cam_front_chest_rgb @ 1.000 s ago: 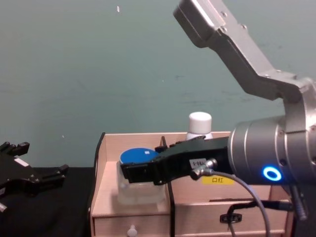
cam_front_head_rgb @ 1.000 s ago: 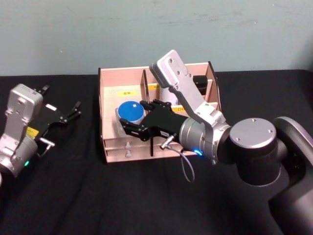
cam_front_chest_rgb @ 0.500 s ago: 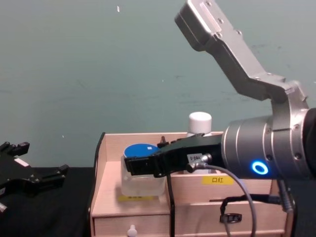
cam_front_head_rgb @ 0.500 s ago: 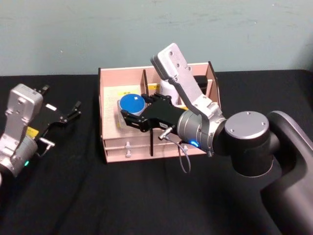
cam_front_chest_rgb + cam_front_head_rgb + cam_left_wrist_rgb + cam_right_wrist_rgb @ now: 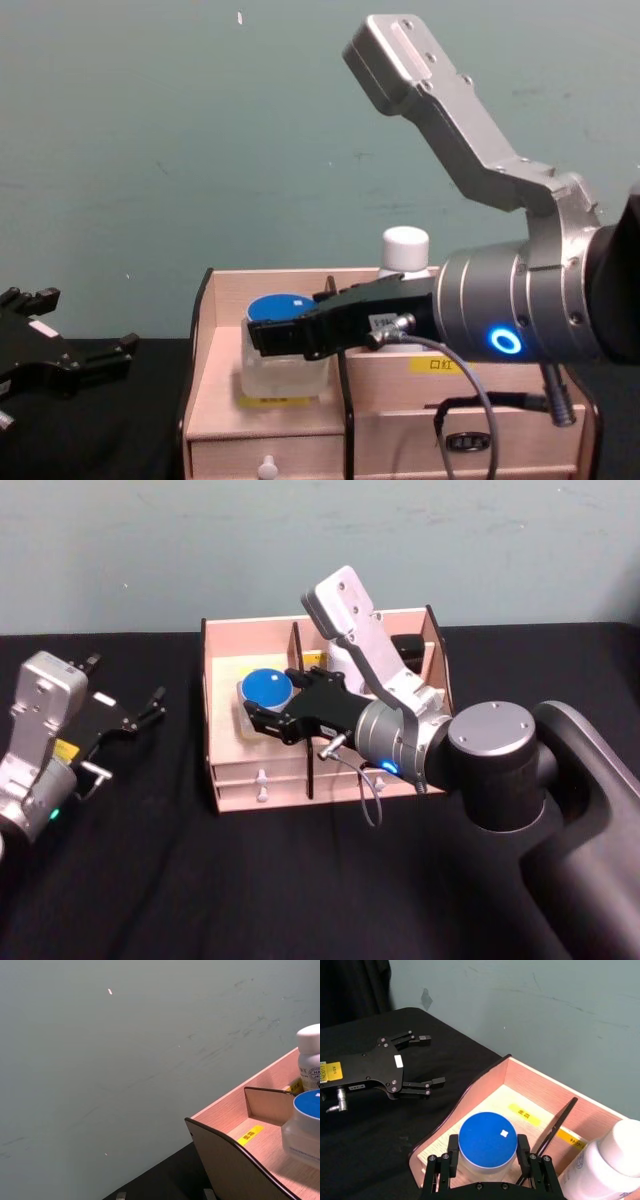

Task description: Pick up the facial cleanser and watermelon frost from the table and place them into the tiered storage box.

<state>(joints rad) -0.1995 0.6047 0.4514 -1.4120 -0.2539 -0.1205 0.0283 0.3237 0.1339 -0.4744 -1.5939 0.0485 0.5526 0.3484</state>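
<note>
Two arms are present, with the right one at work and the left one idle. The right gripper [image 5: 262, 716] reaches over the left compartment of the storage box [image 5: 225, 676], its fingers [image 5: 451, 1157] closed on either side of a clear jar with a blue lid [image 5: 486, 1142]. The jar sits low in that compartment, toward its near end, close to the upright divider [image 5: 554, 1124]; whether its base rests on the compartment floor cannot be told. A yellow label [image 5: 523, 1113] lies on the floor farther back. A white bottle with a white cap [image 5: 404, 250] stands upright in the next compartment to the right, toward the far wall. Two drawers with small knobs [image 5: 262, 777] face forward along the box's near side. The left gripper [image 5: 128, 716] is held above the black table [image 5: 200, 880], well left of the box, with its fingers spread apart and holding nothing.
</note>
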